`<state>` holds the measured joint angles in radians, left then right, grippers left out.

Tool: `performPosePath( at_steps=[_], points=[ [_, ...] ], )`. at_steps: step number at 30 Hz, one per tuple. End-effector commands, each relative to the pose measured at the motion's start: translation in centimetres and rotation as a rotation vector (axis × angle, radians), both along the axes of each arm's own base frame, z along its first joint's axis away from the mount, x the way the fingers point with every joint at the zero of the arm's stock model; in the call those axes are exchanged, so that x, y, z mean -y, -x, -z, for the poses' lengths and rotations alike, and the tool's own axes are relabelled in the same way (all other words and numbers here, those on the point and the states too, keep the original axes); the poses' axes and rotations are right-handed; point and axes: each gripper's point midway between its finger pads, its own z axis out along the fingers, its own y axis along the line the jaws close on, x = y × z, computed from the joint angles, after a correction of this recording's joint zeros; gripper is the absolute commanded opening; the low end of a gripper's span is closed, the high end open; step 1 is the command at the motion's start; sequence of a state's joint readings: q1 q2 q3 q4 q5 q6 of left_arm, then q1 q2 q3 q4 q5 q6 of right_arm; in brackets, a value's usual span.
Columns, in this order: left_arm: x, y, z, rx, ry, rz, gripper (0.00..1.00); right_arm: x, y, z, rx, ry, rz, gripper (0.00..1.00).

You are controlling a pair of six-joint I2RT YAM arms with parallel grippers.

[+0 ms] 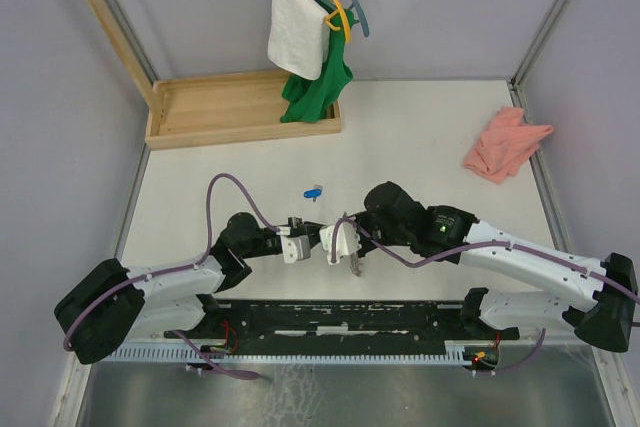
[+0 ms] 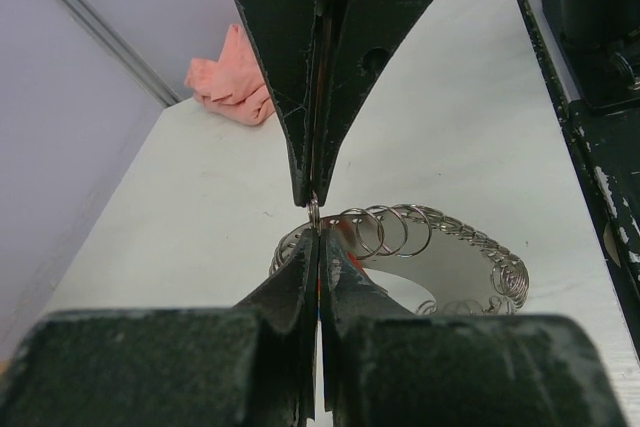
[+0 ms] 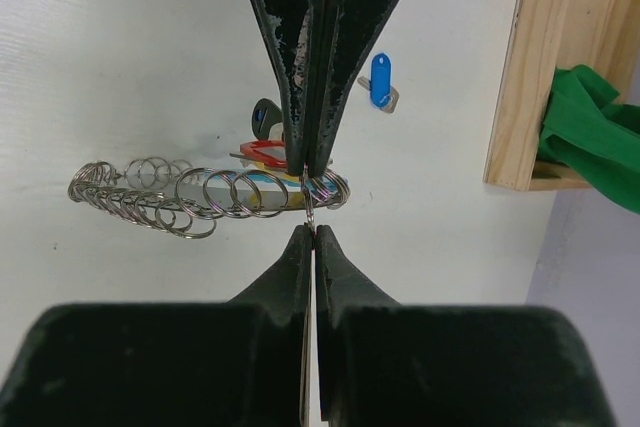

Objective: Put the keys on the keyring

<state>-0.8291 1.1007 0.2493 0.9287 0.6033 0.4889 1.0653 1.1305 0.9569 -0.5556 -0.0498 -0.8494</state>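
Right, a wide white tabletop (image 1: 420, 147) boxed in by pale lilac walls, a shallow wooden tray (image 1: 240, 112) at the back left, and above it a white towel (image 1: 297, 37) and a green garment (image 1: 318, 87) dangling from hangers (image 1: 340, 7) that are cut off by the top edge. A pink cloth (image 1: 505, 144) lies crumpled far right. Both arms reach inward and meet near the front centre, left hand (image 1: 297, 249) and right hand (image 1: 340, 242) almost nose to nose. From above, what they grip is mostly hidden, but the wrist cameras show it. Each hand is pinched tight, fingers together, on a ring of the keyring chain (image 3: 150, 192), a curling string of silver loops. The red key (image 3: 262, 154) sits just beside that chain, half masked by the left hand's finger, its blade impossible to make out. The blue key (image 1: 314, 192) lies alone, loose on the tabletop, just beyond the hands.
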Motion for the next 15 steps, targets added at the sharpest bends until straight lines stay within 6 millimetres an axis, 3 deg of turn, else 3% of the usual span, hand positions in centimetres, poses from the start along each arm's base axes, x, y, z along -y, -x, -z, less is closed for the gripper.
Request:
performPosePath(
  at_steps=[1,15],
  points=[
    [0.20,-0.24,-3.33,0.069,0.087,-0.011,0.03,-0.96,-0.05,-1.82,0.020,-0.072,-0.006,0.01],
    [-0.11,-0.14,-3.52,0.069,0.090,-0.020,0.03,-0.64,-0.44,-1.68,0.033,-0.058,0.016,0.01]
  ],
)
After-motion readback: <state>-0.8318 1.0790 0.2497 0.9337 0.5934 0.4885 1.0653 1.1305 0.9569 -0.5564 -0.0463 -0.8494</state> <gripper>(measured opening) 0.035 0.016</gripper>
